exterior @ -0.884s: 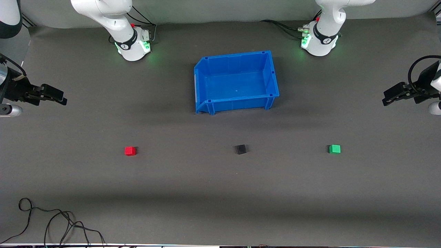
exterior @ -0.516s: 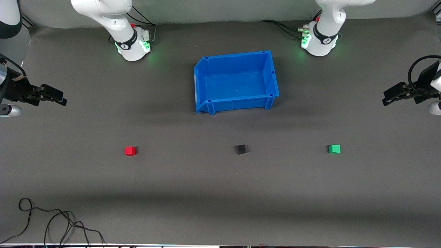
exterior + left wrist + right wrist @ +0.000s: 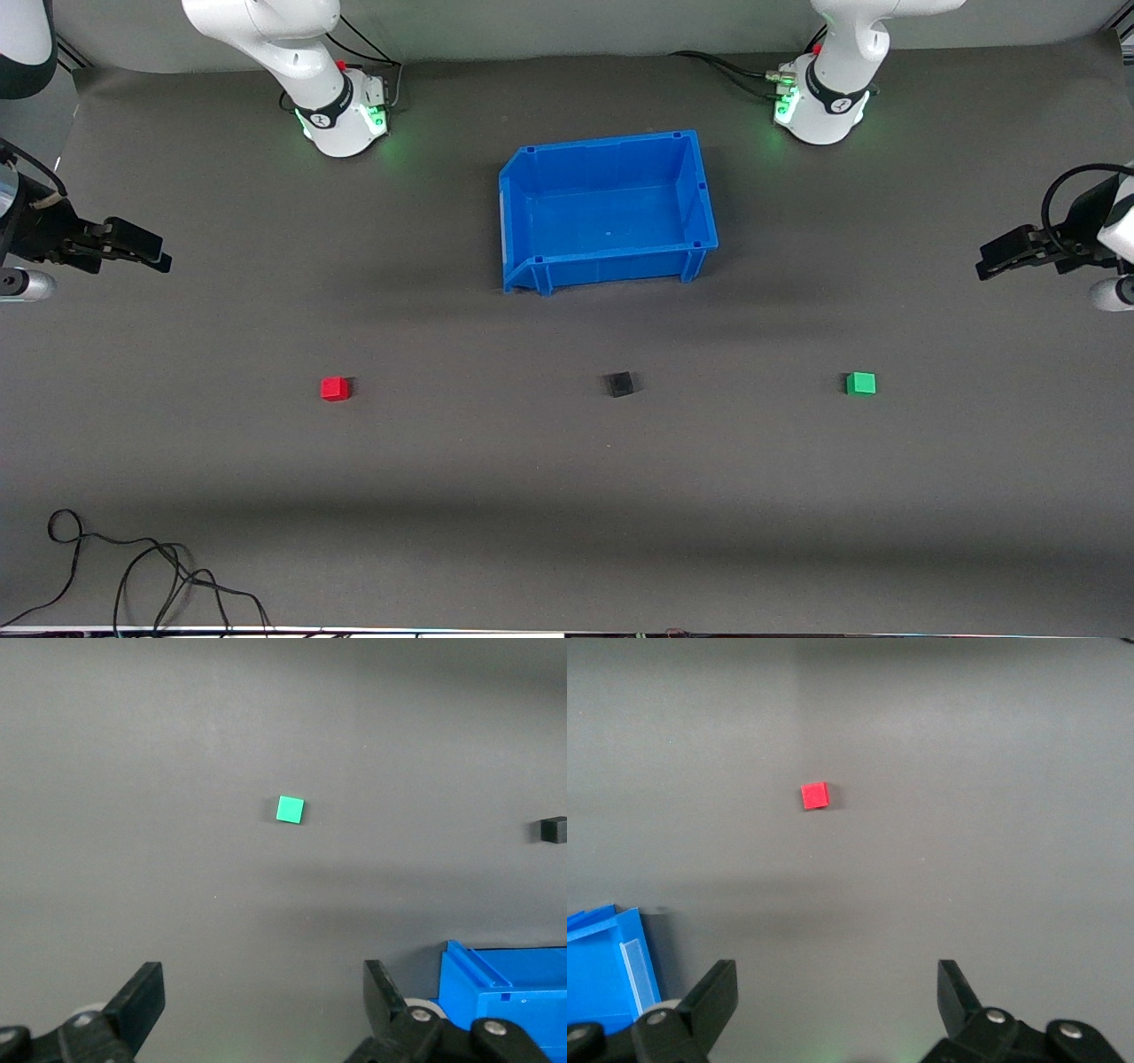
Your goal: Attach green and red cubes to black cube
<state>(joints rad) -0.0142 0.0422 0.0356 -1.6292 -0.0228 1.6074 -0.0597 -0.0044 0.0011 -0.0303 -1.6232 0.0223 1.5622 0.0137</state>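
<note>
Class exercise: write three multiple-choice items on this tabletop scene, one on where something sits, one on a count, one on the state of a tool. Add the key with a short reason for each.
1. Where is the black cube?
A. Inside the blue bin
B. On the table between the red and green cubes
C. Stacked on the red cube

2. How many small cubes are on the table?
A. Two
B. Three
C. Five

3. What state is the left tool in?
A. Open and holding nothing
B. Shut on the green cube
C. Shut on the black cube

Key: 1 B, the black cube lies on the mat between the red cube and the green cube, nearer the front camera than the blue bin. 2 B, just those three show. 3 A, the left tool has its fingers spread with nothing between them; the right tool is open too.
</note>
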